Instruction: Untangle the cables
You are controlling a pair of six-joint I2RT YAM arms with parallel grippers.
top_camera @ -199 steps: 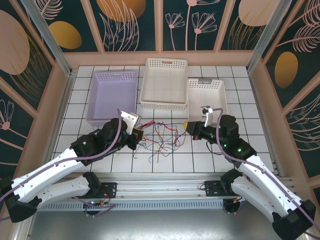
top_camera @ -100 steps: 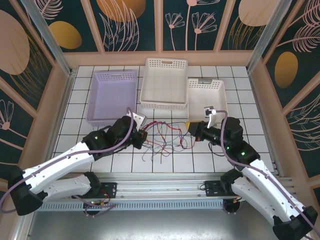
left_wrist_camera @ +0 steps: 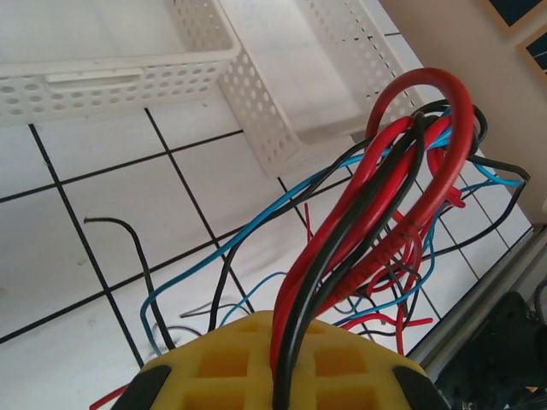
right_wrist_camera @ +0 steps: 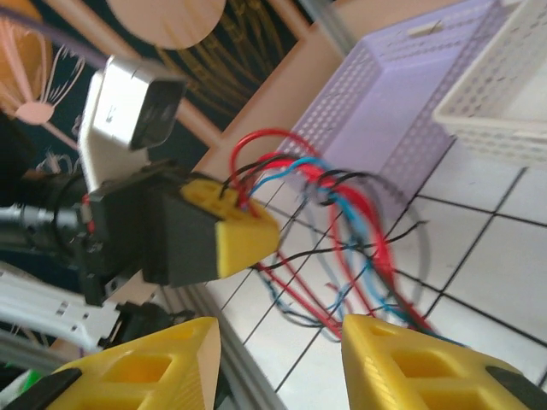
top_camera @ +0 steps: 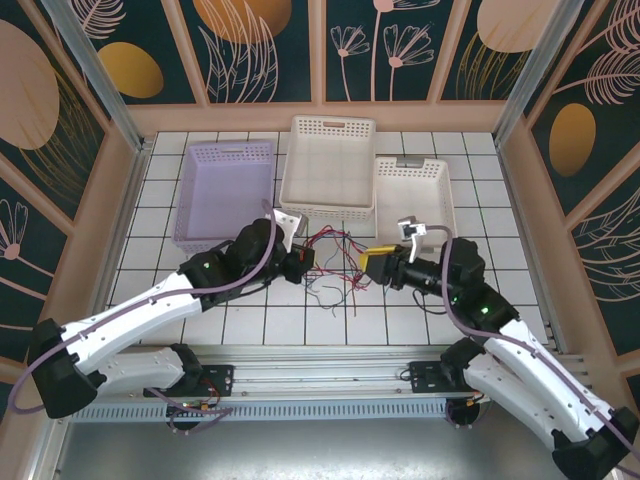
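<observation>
Left gripper [top_camera: 300, 262] is clamped on a bunch of the cables [top_camera: 335, 262], mid-bench, just near of the white basket [top_camera: 325, 210]. Left wrist view: red, blue and black strands loop out from between its yellow pads [left_wrist_camera: 342, 366], the rest trailing on the tiles. Right wrist view: right gripper [right_wrist_camera: 280, 337] has its fingers apart with nothing between them, and faces the left one across the tangle. Top view is too coarse to show that gap.

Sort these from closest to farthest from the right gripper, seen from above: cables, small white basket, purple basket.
1. cables, just left of the right gripper.
2. small white basket, just behind it.
3. purple basket, far back-left.
</observation>
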